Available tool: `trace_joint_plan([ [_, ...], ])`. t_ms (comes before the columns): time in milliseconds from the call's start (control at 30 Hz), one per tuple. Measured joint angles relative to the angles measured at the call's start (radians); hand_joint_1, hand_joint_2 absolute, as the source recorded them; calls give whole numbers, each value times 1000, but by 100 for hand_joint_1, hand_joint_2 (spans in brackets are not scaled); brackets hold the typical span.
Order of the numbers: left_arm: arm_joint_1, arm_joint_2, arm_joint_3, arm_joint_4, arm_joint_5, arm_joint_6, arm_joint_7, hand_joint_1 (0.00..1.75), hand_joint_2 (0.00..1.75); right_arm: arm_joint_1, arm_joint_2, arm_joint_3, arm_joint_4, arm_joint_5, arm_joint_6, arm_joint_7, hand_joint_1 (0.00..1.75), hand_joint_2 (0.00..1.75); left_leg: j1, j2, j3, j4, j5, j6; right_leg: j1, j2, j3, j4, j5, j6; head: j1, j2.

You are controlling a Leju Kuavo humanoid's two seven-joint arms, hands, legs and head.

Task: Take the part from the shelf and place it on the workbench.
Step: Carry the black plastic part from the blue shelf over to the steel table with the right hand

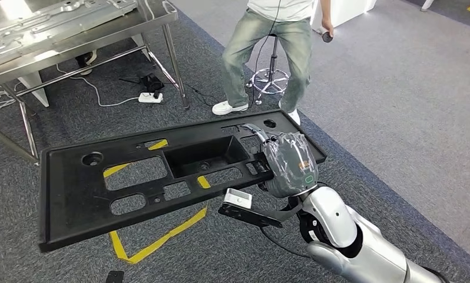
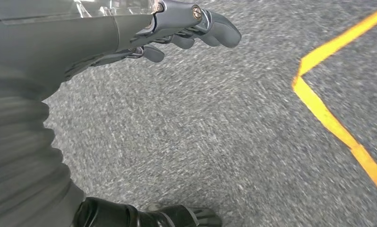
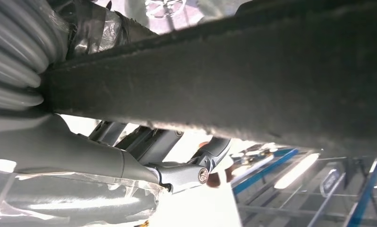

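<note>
Now, carrying: I judge this the carry step, the part off the shelf and not yet set down.
Right hand: my right hand (image 1: 288, 165) is clamped on the near long edge of the large flat black plastic panel with cut-out windows and a central recessed tray (image 1: 132, 177), toward its right end; the right wrist view shows my fingers (image 3: 210, 153) wrapped under that edge.
Part: the panel runs out to the left of my right hand, held above the grey carpet floor (image 1: 397, 118), its far left end dipping lower.
Left hand: my left hand (image 2: 191, 28) hangs over the carpet holding nothing, fingers curled loosely and apart.
Tabletop: the shiny metal tabletop on thin legs (image 1: 126, 26) lies ahead and to the left of my right hand, well apart from the panel.
Person: someone in jeans and white shoes (image 1: 268, 53) sits beyond my right hand, on a stool.
Doing it well: with one grip near the end, I should keep the wrist firm, level the drooping end, clear the tabletop's leg, and bring the free hand under the left side.
Risk: the long overhang could twist out of my hold.
</note>
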Motion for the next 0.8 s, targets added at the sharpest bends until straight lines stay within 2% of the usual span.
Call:
trace_joint_plan([
  [67, -2, 2, 0, 0, 3, 2, 5, 0, 175, 0, -1, -8, -2, -2, -1, 0, 175, 175, -8, 39, 74, -142, 50, 7, 3, -19, 7, 0, -6, 7, 0, 0],
  [100, -5, 2, 0, 0, 4, 2, 10, 0, 175, 0, -2, -12, -2, -3, -2, 2, 175, 175, -13, 53, 95, -182, 58, 12, 5, -27, 9, -1, -8, 12, 1, 0],
  [133, -6, 3, 0, 0, 6, 3, 15, 0, 175, -1, -3, -15, -2, -6, -3, 5, 175, 175, -18, 58, 103, -198, 56, 17, 6, -35, 12, -2, -11, 17, 1, 0],
  [200, -4, 5, 0, 0, 9, 4, 25, 0, 175, 0, -7, -20, -3, -15, -5, 13, 175, 175, -20, 36, 105, -202, 55, 28, 7, -51, 20, -5, -17, 29, 2, 0],
  [233, -2, 6, 0, 0, 10, 5, 29, 0, 175, 0, -11, -24, -3, -21, -6, 18, 175, 175, -19, 25, 110, -206, 57, 33, 4, -48, 22, -1, -24, 35, 3, 0],
  [300, -1, 7, 0, 0, 10, 5, 33, 0, 175, 2, -23, -35, -3, -36, -9, 27, 175, 175, -15, 5, 120, -216, 60, 46, 2, -11, 0, 58, -61, 43, 7, 0],
  [367, -4, 7, 0, 0, 11, 6, 32, 0, 175, 6, -37, -44, -3, -51, -12, 34, 175, 175, -14, -16, 124, -217, 59, 56, 1, 34, -67, 184, -113, 43, 12, 0],
  [400, -5, 7, 0, 0, 12, 6, 31, 0, 175, 10, -44, -48, -3, -56, -13, 37, 175, 175, -15, -29, 124, -216, 59, 58, 2, 44, -100, 239, -127, 42, 14, 0],
  [433, -5, 7, 0, 0, 12, 6, 30, 0, 175, 14, -52, -50, -3, -59, -13, 40, 175, 175, -16, -43, 125, -215, 57, 59, 2, 48, -122, 265, -123, 41, 14, 0],
  [467, -5, 7, 0, 0, 13, 5, 28, 0, 175, 17, -60, -52, -3, -62, -13, 43, 175, 175, -17, -58, 126, -213, 56, 60, 2, 52, -125, 255, -100, 39, 14, 0],
  [500, -4, 7, 0, 0, 14, 5, 24, 0, 175, 19, -68, -55, -3, -66, -12, 48, 175, 175, -17, -72, 127, -210, 54, 59, 2, 58, -111, 209, -62, 37, 14, 0],
  [533, -3, 7, 0, 0, 15, 4, 20, 0, 175, 21, -75, -58, -3, -72, -11, 54, 175, 175, -17, -86, 128, -207, 51, 58, 2, 73, -88, 144, -23, 33, 14, 0],
  [567, -3, 6, 0, 0, 16, 3, 15, 0, 175, 22, -83, -64, -4, -79, -11, 59, 175, 175, -18, -99, 126, -202, 48, 55, 1, 94, -64, 83, 4, 30, 14, 0],
  [600, -4, 6, 0, 0, 17, 2, 10, 0, 175, 23, -91, -71, -4, -87, -11, 65, 175, 175, -17, -111, 123, -198, 46, 51, -1, 111, -45, 40, 18, 28, 13, 0],
  [633, -4, 5, 0, 0, 19, 1, 5, 0, 175, 26, -99, -79, -5, -96, -10, 70, 175, 175, -16, -121, 119, -196, 45, 47, -2, 122, -34, 16, 20, 26, 13, 0],
  [667, -3, 5, 0, 0, 20, -1, -1, 0, 175, 30, -109, -87, -5, -106, -9, 76, 175, 175, -14, -132, 116, -196, 46, 41, -1, 122, -28, 9, 16, 25, 13, 0],
  [700, -1, 6, 0, 0, 21, -2, -5, 0, 175, 35, -120, -94, -5, -114, -7, 81, 175, 175, -13, -142, 115, -198, 47, 36, -2, 111, -23, 4, 16, 22, 13, 0],
  [733, 3, 6, 0, 0, 24, -3, -9, 0, 175, 40, -130, -100, -5, -121, -3, 86, 175, 175, -13, -137, 114, -196, 44, 31, -2, 101, -18, -2, 18, 18, 13, 0],
  [800, 6, 6, 0, 0, 27, -5, -13, 0, 175, 48, -148, -113, -4, -129, 5, 93, 175, 175, -16, -87, 91, -148, 14, 21, -6, 79, -6, -15, 20, 9, 8, 0],
])
